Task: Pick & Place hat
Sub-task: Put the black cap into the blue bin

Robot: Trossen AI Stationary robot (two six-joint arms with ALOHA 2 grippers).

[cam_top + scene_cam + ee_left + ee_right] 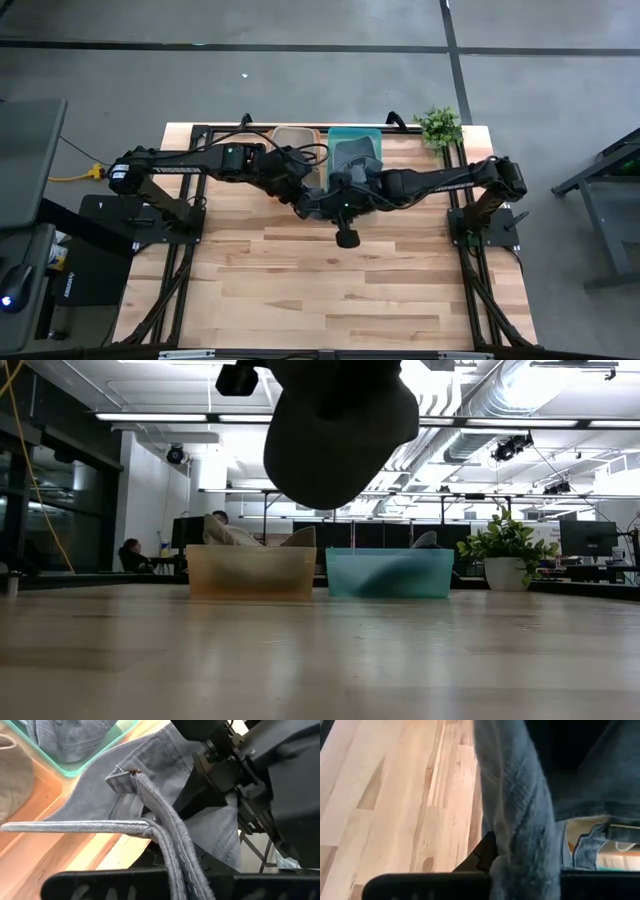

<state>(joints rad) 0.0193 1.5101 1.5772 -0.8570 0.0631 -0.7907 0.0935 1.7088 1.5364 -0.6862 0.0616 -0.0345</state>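
A grey denim hat [340, 430] hangs in the air above the middle of the table, between my two grippers. In the high view it is a dark patch [318, 205] where both arms meet. My left gripper [175, 880] comes from the table's left and is shut on the hat's band. My right gripper [520, 880] comes from the table's right and is shut on a fold of the hat. In the high view the arms hide most of the hat. My left gripper holds the hat by a stitched band at its edge [172, 852], several layers running side by side between the two fingers. The hat is lifted clear of the table, and its crown [150, 765] spreads out beyond the fingers. My right gripper pinches a thick rolled fold of the hat's cloth [520, 845] between its fingers. The fold runs along the fingers and on past them. The hat hangs clear above the wooden table top [395, 795].
At the table's far edge stand a tan bin [293, 138] holding a pale cloth and a teal bin [355, 150] holding a grey hat. A potted plant [438, 126] is at the far right corner. Bare wood [330, 290] stretches to the near edge.
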